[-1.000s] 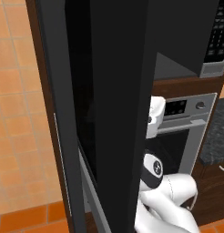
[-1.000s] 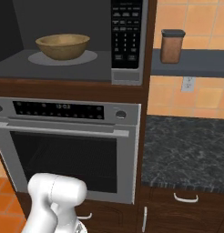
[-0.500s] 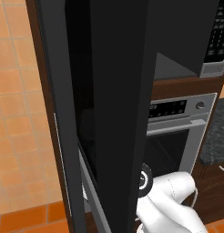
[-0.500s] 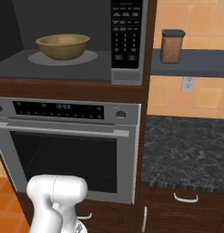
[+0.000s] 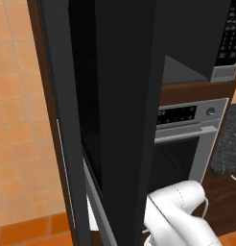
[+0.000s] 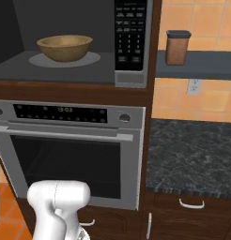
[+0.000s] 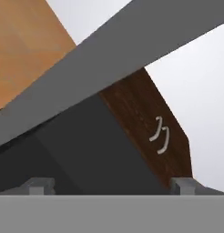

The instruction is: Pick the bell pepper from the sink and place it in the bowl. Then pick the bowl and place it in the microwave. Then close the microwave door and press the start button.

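The big microwave door [image 5: 124, 110] stands wide open, up above and just beside the gripper [image 7: 112, 184], which hangs low with its two tips spread as wide as they go and holds nothing. The microwave [image 6: 131, 42] is higher than the gripper, and the wooden bowl [image 6: 65, 47] already sits inside it; I cannot see if the pepper is in the bowl. To do this step well, I think the hand should go up behind the door and push it flat and slow until it shuts.
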